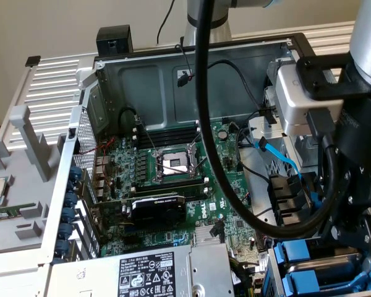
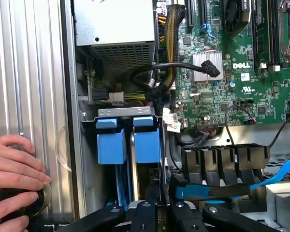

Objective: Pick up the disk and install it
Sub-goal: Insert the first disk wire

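While the disk (image 2: 147,145) stood on edge in the drive bay (image 2: 128,112), at the near corner of the case (image 1: 173,74) on the exterior view's right, the end effector (image 2: 155,210) sat close, in line with its long axis. Whether it was clenched or released could not be told.

You're at a robotics lab bench: an open computer case (image 1: 173,80) lies on a ribbed metal table (image 1: 49,80) beneath a robot arm (image 1: 370,31).

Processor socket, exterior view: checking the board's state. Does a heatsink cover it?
No, the processor socket lies uncovered on the green motherboard, its metal frame in plain sight.
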`<state>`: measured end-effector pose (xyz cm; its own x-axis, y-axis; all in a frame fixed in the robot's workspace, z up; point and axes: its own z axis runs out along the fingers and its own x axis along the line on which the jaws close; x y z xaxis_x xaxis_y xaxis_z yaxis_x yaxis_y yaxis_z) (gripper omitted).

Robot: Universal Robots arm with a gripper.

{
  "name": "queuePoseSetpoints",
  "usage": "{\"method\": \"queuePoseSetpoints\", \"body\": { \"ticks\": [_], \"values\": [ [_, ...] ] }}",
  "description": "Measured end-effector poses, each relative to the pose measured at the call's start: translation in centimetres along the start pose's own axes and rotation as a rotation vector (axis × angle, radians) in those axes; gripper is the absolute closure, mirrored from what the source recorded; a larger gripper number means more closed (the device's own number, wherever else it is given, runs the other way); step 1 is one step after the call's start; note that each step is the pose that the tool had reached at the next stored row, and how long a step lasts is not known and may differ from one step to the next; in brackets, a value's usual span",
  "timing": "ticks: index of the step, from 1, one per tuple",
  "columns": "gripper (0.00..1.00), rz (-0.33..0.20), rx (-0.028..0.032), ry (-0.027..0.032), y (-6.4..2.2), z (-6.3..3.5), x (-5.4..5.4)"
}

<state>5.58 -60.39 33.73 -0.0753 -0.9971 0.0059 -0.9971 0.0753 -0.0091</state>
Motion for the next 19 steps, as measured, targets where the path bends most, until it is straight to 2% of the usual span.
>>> {"method": "queuePoseSetpoints", "body": {
  "ticks": [19],
  "values": [
    [0.83,0.000,0.0015,0.0085,-0.09,0.13,-0.13]
  ]
}}
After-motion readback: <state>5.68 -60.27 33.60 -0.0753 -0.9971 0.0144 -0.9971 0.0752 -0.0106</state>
